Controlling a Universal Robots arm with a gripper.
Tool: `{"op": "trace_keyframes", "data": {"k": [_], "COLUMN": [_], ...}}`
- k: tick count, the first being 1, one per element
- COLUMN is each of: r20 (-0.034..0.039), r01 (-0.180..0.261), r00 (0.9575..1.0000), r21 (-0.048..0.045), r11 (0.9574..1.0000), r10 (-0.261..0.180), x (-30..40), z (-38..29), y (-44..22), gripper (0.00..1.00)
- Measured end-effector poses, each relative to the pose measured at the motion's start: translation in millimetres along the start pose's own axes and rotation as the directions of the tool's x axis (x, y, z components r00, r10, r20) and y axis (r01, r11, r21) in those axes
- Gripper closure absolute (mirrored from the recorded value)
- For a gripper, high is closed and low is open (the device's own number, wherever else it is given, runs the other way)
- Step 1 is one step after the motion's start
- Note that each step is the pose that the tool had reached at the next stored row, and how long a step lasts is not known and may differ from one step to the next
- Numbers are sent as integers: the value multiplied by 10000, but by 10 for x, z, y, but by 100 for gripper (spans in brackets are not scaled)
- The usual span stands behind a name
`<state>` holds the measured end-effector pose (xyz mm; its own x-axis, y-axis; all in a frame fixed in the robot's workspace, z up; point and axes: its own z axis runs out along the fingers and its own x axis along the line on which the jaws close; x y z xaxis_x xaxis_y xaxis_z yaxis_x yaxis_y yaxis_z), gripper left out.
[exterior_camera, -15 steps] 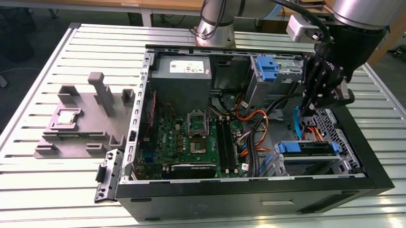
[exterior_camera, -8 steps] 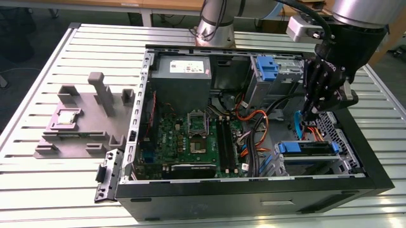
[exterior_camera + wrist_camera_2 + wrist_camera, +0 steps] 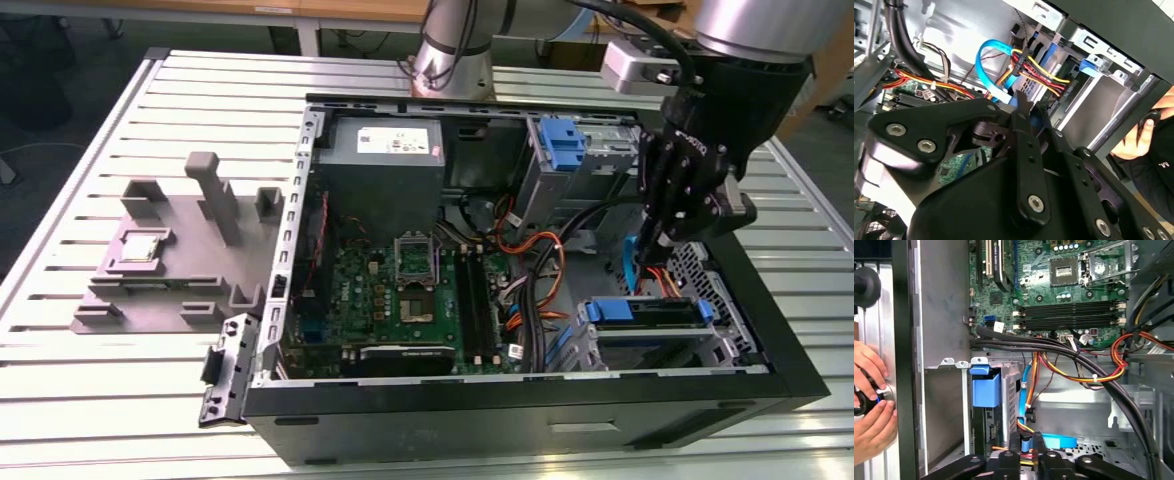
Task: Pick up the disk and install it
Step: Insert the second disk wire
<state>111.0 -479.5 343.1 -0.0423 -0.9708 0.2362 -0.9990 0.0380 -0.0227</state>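
Blue-framed disk (image 3: pixel 650 312) sits in case (image 3: pixel 534 400) bay.

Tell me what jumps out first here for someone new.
The open PC case on the slatted table, green motherboard exposed. The black hand reaches down inside it at the exterior view's right, above the drive cage with its blue carriers. In the first wrist view, a person's hands grip a black knob outside the case wall.

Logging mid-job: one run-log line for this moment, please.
gripper: inside case, above bay | disk: in bay, blue carrier end showing | hand: at case's outer wall
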Motion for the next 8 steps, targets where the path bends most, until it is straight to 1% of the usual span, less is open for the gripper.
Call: {"op": "trace_keyframes", "data": {"k": [1,2,5,7,8], "r20": [-49,-92,-222,-247,-248], "r01": [0,1,2,2,2], "r00": [10000,10000,9998,9997,9997], "r21": [3,5,11,13,13], "r11": [10000,10000,10000,10000,10000], "r10": [0,-1,-2,-2,-2], "x": [-1,-3,-6,-7,-7], "z": [5,11,25,29,29], "y": [0,0,1,1,1], "gripper": [78,72,72,73,80]}}
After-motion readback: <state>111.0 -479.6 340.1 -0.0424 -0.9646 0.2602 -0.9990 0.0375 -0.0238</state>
